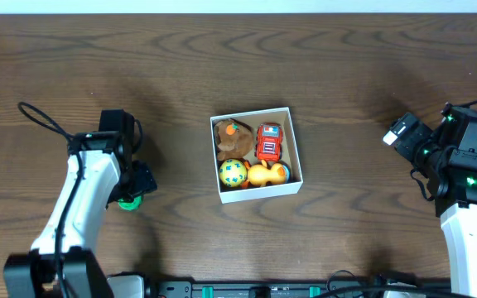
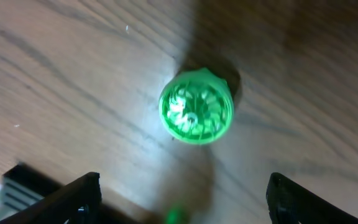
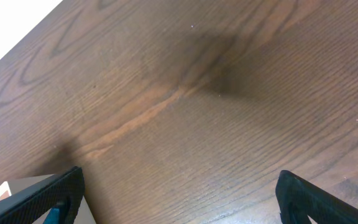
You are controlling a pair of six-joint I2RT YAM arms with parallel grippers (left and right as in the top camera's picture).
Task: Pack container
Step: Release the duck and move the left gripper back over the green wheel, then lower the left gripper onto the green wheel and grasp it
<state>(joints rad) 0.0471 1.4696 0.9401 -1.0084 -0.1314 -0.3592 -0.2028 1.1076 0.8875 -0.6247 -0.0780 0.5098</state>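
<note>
The container [image 1: 296, 161] is a small square white box in the middle of the table. It holds a brown plush [image 1: 228, 134], a red toy car [image 1: 269, 141], a yellow spotted ball [image 1: 233, 172] and a yellow duck [image 1: 265, 174]. A small round green toy [image 2: 196, 106] lies on the table at the left; it also shows in the overhead view [image 1: 127, 201]. My left gripper [image 2: 182, 193] is open just above it, its fingers wide on either side. My right gripper [image 3: 179, 193] is open and empty over bare table at the far right. A white corner [image 3: 5, 190] of the container shows in its view.
The dark wooden table [image 1: 238, 66] runs to a pale edge at the back. A black rail [image 1: 263, 290] lies along the front edge. Cables hang by both arms.
</note>
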